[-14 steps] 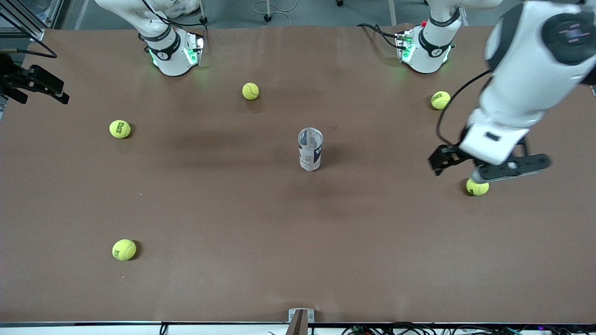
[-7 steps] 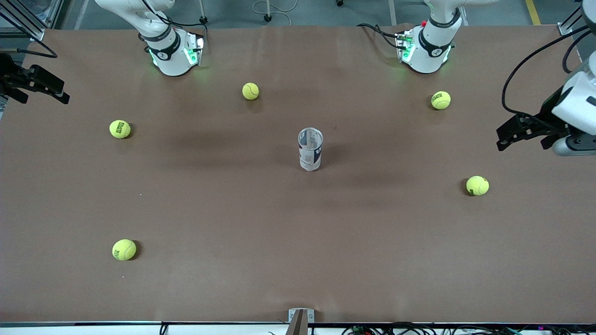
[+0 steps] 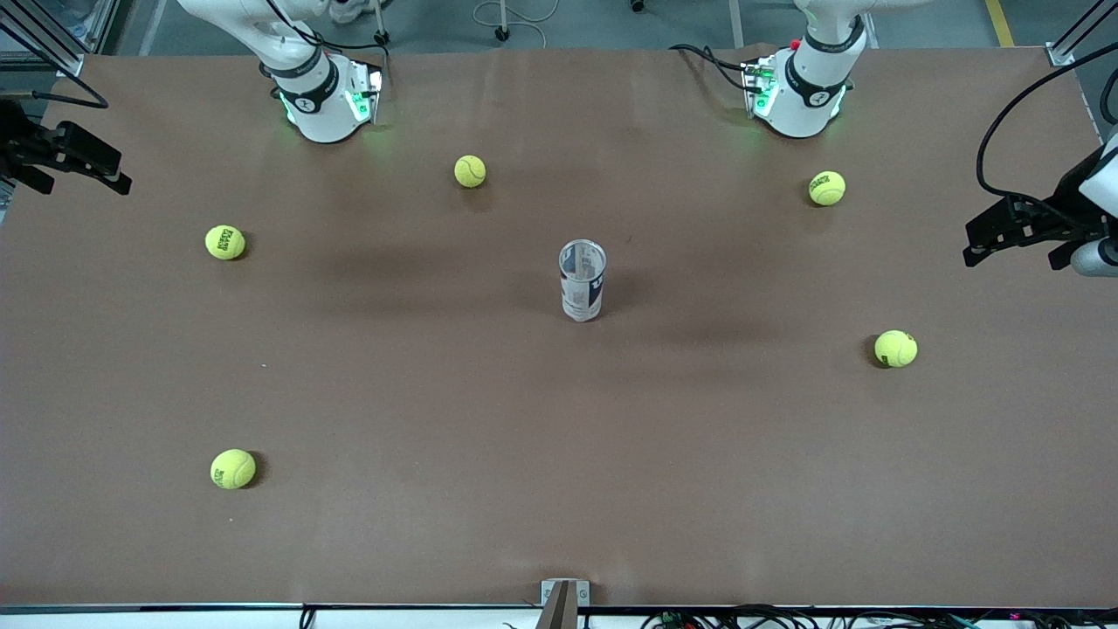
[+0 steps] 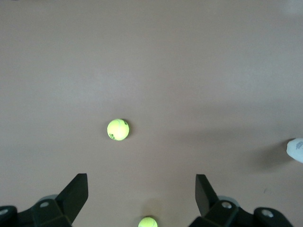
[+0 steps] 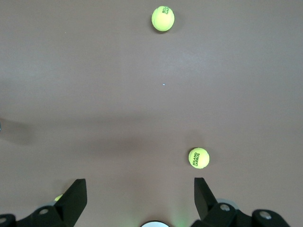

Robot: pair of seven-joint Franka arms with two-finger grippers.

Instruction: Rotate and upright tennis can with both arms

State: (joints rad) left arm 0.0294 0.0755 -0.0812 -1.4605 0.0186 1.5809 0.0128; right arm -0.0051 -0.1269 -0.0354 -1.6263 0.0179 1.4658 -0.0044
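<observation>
The tennis can (image 3: 582, 279) stands upright with its open metallic rim up, in the middle of the brown table; nothing touches it. A sliver of it shows at the edge of the left wrist view (image 4: 296, 150). My left gripper (image 3: 969, 245) is open and empty, up in the air over the table's edge at the left arm's end, well away from the can. Its jaws stand wide in the left wrist view (image 4: 140, 191). My right gripper (image 3: 118, 173) is open and empty over the table's edge at the right arm's end, and its arm waits (image 5: 139, 196).
Several yellow-green tennis balls lie scattered: one (image 3: 895, 349) nearest my left gripper, one (image 3: 826, 188) by the left arm's base, one (image 3: 470, 171) farther from the front camera than the can, and two (image 3: 225, 242) (image 3: 232, 468) toward the right arm's end.
My left arm has swung away from over the ball nearest my left gripper toward its own end of the table. The can, the balls and my right arm have not moved.
</observation>
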